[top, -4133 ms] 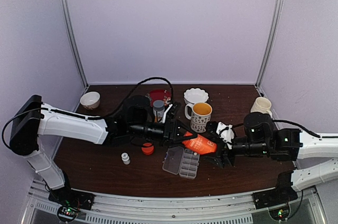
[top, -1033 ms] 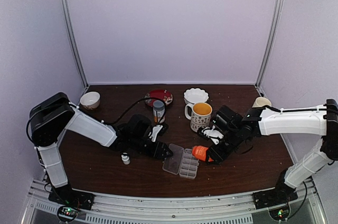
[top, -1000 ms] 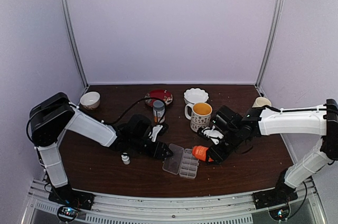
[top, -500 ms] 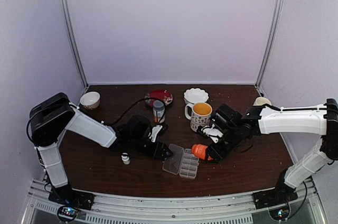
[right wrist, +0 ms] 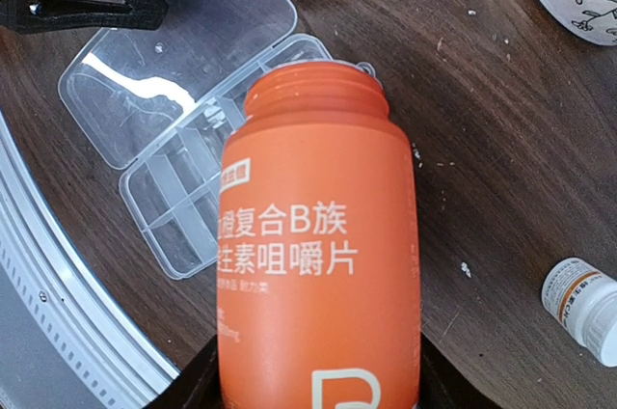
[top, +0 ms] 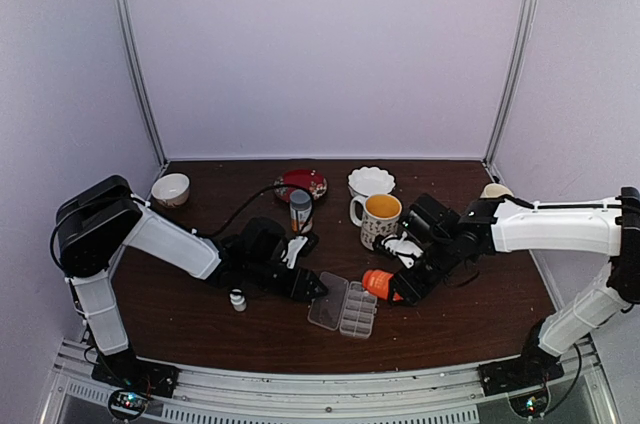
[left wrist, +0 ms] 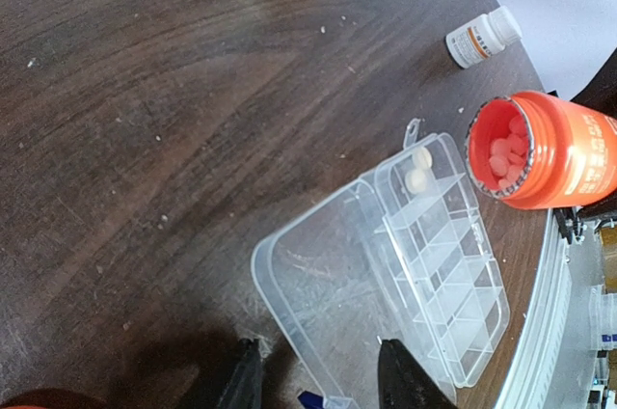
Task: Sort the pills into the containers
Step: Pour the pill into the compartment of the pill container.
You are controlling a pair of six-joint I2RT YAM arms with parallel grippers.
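The clear pill box (top: pixel 358 310) lies open on the table, its lid (top: pixel 327 302) flat to the left. In the left wrist view two cream pills (left wrist: pixel 417 169) lie in the end cell of the box (left wrist: pixel 448 264); the other cells look empty. My right gripper (top: pixel 408 281) is shut on an uncapped orange bottle (top: pixel 379 285), tilted on its side with its mouth over the box's far end. More pills (left wrist: pixel 502 150) show inside its mouth. My left gripper (left wrist: pixel 318 390) is open, low at the table, its fingers straddling the near edge of the lid (left wrist: pixel 328 284). The bottle (right wrist: pixel 318 264) fills the right wrist view.
A small white bottle (top: pixel 237 300) stands left of the box, and another (left wrist: pixel 485 36) lies beyond it. A grey-capped bottle (top: pixel 300 209), red plate (top: pixel 303 182), white bowl (top: pixel 371 181), mug (top: pixel 380 218), small bowl (top: pixel 171 189) and cream cup (top: pixel 492 191) stand behind.
Four seconds ago both grippers met at the orange bottle above the table. Over the last second the right gripper has held the bottle nearly still over the box; the left gripper stayed at the lid.
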